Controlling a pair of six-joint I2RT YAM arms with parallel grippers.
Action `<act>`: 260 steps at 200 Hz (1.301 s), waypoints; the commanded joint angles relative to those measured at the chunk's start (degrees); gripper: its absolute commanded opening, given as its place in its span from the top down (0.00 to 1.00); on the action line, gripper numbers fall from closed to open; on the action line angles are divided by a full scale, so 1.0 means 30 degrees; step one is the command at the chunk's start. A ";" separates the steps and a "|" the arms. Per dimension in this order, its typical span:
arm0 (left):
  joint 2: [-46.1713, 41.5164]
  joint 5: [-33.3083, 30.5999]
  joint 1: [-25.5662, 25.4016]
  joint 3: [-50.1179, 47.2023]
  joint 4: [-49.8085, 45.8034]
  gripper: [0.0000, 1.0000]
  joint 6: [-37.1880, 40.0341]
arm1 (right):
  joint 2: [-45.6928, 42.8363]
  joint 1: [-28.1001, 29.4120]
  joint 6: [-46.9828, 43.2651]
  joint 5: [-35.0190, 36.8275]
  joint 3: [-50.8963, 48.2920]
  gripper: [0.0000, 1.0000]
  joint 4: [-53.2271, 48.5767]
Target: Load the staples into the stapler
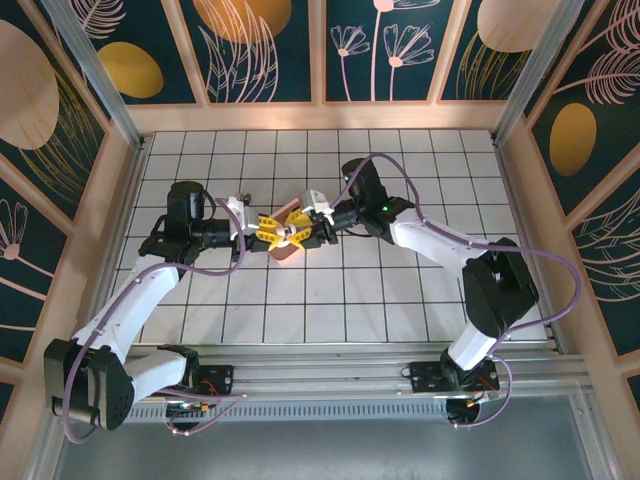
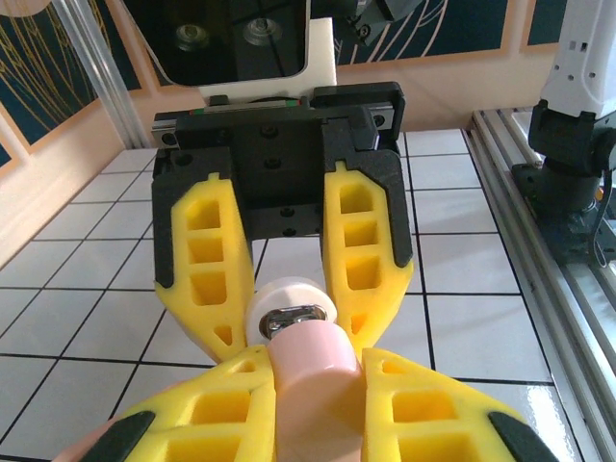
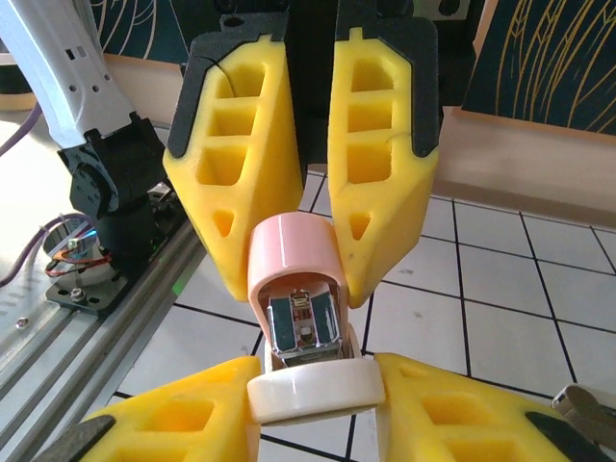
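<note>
Meeting over the middle of the white tiled table [image 1: 400, 300], the two claws have one small stapler [image 3: 294, 265] between them, nose to nose. The left gripper [image 2: 313, 371] is clenched on the stapler's pink part: in the left wrist view that rounded pink body sits squeezed between its yellow fingers [image 2: 212, 404], pointing away from the camera toward the other claw. The right gripper [image 3: 316, 385] is still closing its jaws on the white part, whose edge sits between the pads in the right wrist view, so it is not yet grasping the stapler. Between pink and white the stapler stands parted, and a grey metal channel [image 3: 303, 325] shows in the gap, facing the right wrist camera. From above, both claws overlap at one spot, with the stapler mostly hidden beneath them. A small grey metal piece, seemingly a staple strip [image 3: 585, 404], lies on the tiles just beside the right claw's finger, apart from the stapler and outside both grips.
</note>
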 commanded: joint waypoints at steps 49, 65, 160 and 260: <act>-0.0352 -0.0673 -0.0081 -0.0186 0.0467 0.59 -0.0119 | -0.1048 -0.0084 0.1307 0.0811 -0.1038 0.83 0.0975; -0.0470 -0.1306 -0.0104 -0.0152 0.0282 0.48 -0.0048 | -0.1780 -0.0020 0.4238 0.2157 -0.2773 0.88 0.4312; 0.0301 -0.3153 -0.1005 0.0398 -0.3005 0.48 0.3131 | -0.3041 0.1110 0.7404 0.7766 -0.5925 0.91 0.8336; 0.1001 -0.3100 -0.1124 0.0628 -0.2648 0.48 0.3072 | -0.3166 0.1466 0.4813 0.6544 -0.5512 0.91 0.6634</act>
